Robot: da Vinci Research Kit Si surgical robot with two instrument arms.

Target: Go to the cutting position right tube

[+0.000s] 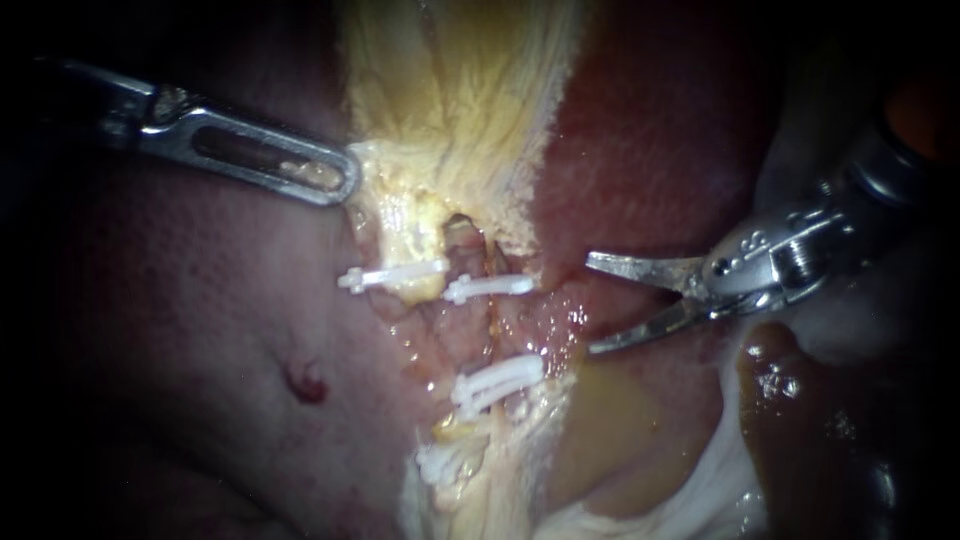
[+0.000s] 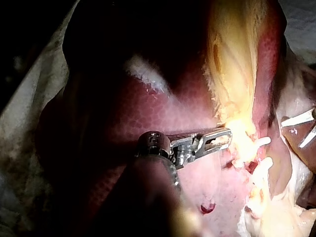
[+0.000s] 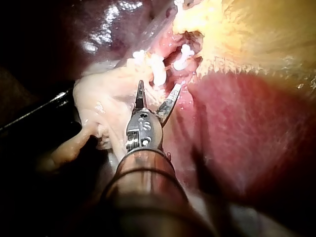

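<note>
Now left instrument (image 1: 343,180) grips gallbladder (image 1: 460,90); right instrument (image 1: 590,303) gapes near four clips (image 1: 488,288).

Your left instrument (image 1: 340,178) came in from the left, with its jaws closed on the edge of the yellow tissue (image 1: 460,100). Your right instrument (image 1: 592,304) had its blades apart over the liver (image 1: 650,150), near the right tube (image 1: 497,335) but clear of it. The blade tips pointed at the stretch of tube between the upper clip (image 1: 488,288) and the lower clip (image 1: 497,384).
</note>
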